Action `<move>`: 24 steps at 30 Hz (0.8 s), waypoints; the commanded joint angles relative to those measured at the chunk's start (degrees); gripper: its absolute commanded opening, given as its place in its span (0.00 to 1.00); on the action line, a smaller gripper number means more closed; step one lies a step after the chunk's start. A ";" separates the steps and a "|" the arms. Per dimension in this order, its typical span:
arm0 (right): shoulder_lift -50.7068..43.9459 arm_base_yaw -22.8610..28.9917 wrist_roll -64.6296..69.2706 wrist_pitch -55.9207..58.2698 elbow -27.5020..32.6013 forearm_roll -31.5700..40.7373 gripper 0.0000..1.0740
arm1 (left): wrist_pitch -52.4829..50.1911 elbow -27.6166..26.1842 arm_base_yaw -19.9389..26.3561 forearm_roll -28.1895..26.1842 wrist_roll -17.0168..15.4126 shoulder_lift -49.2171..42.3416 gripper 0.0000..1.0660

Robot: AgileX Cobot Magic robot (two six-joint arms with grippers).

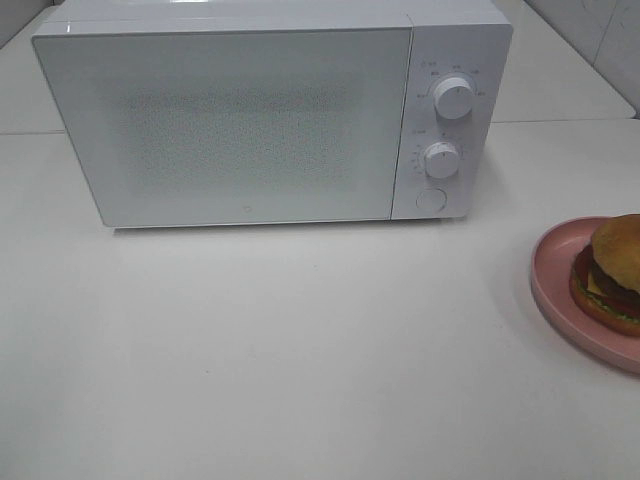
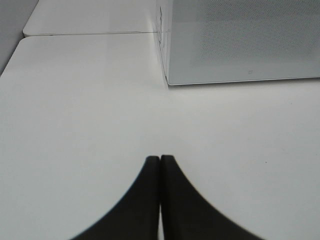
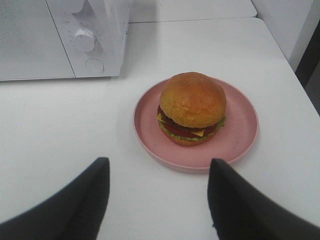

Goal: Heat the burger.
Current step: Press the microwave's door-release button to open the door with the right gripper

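- Because the overhead view cuts off at its right edge, I get only part of the burger (image 1: 612, 268) and its pink plate (image 1: 553, 268).
- My right wrist view shows both whole, burger on the plate, near the closed microwave (image 1: 230, 120).
- Right gripper (image 3: 159, 164) spread wide, empty, near the plate; left gripper (image 2: 159, 160) pressed together, empty, above the table (image 2: 75, 125).

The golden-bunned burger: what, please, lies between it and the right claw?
Right wrist view: bare white tabletop and the near rim of the round pink plate separate the right claw from the burger.
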 commanded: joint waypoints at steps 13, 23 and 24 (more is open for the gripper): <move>-1.38 0.17 -0.29 -0.52 0.11 -0.06 0.53 | -0.52 0.17 -0.06 -0.06 -0.40 -1.15 0.00; -1.38 0.17 -0.29 -0.52 0.11 -0.06 0.53 | -0.52 0.17 -0.06 -0.06 -0.40 -1.15 0.00; -1.38 0.17 -0.29 -0.52 0.11 -0.06 0.53 | -0.52 0.17 -0.06 -0.06 -0.40 -1.15 0.00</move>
